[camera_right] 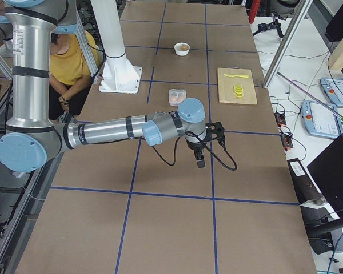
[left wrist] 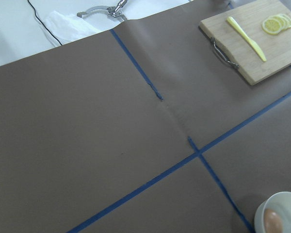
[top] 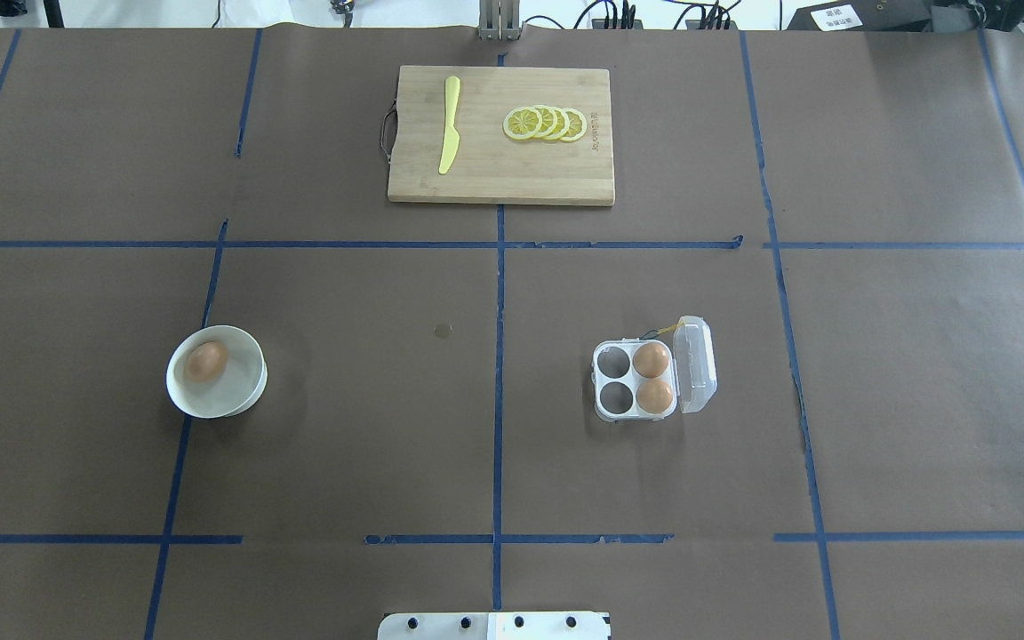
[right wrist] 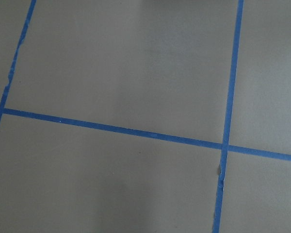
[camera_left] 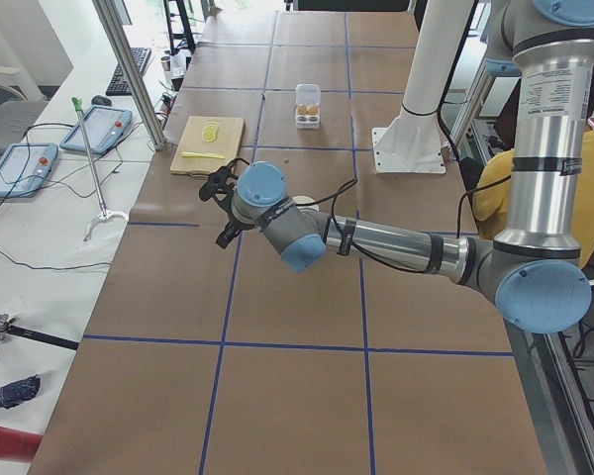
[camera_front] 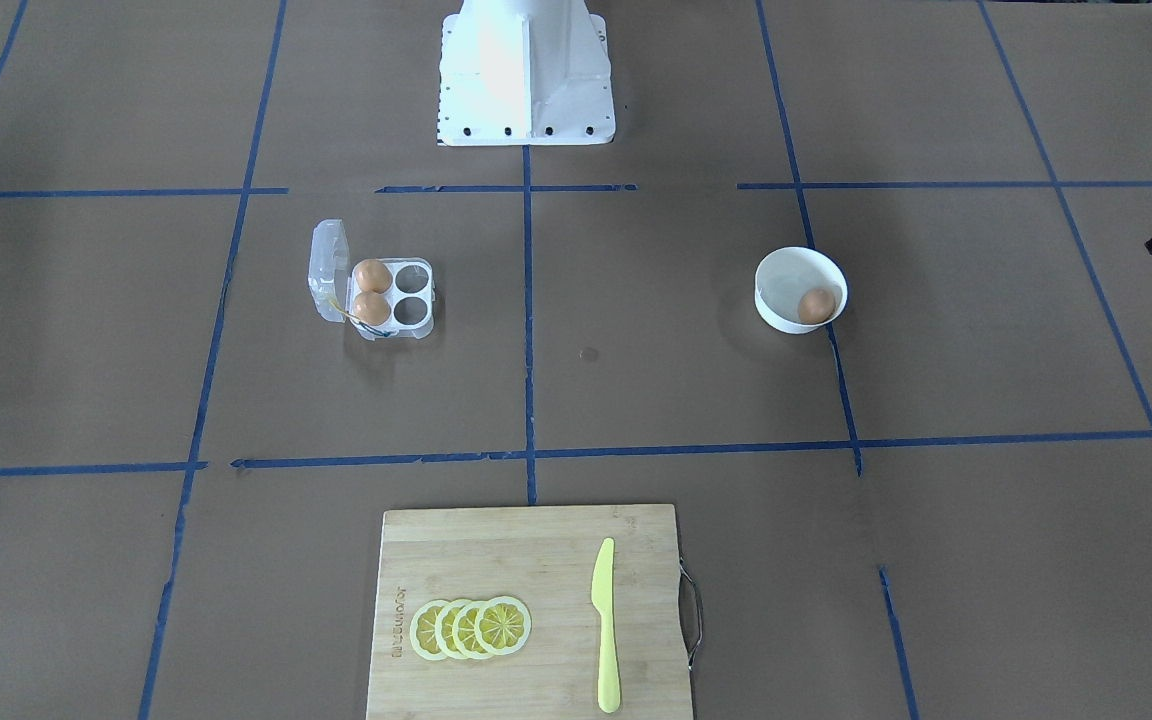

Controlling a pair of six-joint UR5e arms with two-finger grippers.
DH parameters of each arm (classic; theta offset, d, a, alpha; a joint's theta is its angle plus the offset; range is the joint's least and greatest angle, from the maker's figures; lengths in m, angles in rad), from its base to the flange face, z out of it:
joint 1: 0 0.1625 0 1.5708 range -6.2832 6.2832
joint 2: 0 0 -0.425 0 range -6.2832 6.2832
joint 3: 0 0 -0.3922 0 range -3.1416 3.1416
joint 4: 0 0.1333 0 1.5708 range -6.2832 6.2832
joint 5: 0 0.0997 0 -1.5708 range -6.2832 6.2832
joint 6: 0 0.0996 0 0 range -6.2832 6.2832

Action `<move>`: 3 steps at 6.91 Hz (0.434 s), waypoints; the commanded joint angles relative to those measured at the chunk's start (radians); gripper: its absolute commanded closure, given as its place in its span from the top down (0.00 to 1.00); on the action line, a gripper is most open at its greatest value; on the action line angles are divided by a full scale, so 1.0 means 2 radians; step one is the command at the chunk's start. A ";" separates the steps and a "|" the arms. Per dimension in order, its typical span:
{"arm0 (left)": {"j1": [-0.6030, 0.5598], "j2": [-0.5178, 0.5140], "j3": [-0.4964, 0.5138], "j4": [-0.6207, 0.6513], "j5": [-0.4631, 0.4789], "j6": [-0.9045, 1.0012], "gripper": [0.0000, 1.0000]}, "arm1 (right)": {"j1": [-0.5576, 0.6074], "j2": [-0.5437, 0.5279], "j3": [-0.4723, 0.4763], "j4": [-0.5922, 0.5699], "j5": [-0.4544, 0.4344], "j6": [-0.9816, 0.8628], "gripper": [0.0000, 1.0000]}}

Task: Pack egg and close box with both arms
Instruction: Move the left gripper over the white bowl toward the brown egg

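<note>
I see the egg (top: 207,361) lying in the bowl (top: 241,384) toward the worktop's left edge. The box (top: 616,380) sits right of centre, lid open, with two eggs (top: 652,360) in the cells beside the hinge. The left gripper (camera_left: 218,188) hangs near the left edge and the right gripper (camera_right: 200,155) near the right edge. I cannot tell how either's jaws stand.
</note>
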 commanded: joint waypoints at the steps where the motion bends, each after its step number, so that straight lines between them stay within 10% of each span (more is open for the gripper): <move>1: 0.120 0.003 -0.063 -0.005 0.130 -0.184 1.00 | 0.000 -0.003 -0.001 0.005 0.000 0.002 1.00; 3: 0.286 0.003 -0.088 -0.001 0.297 -0.374 0.79 | 0.000 -0.006 -0.001 0.005 0.000 0.001 1.00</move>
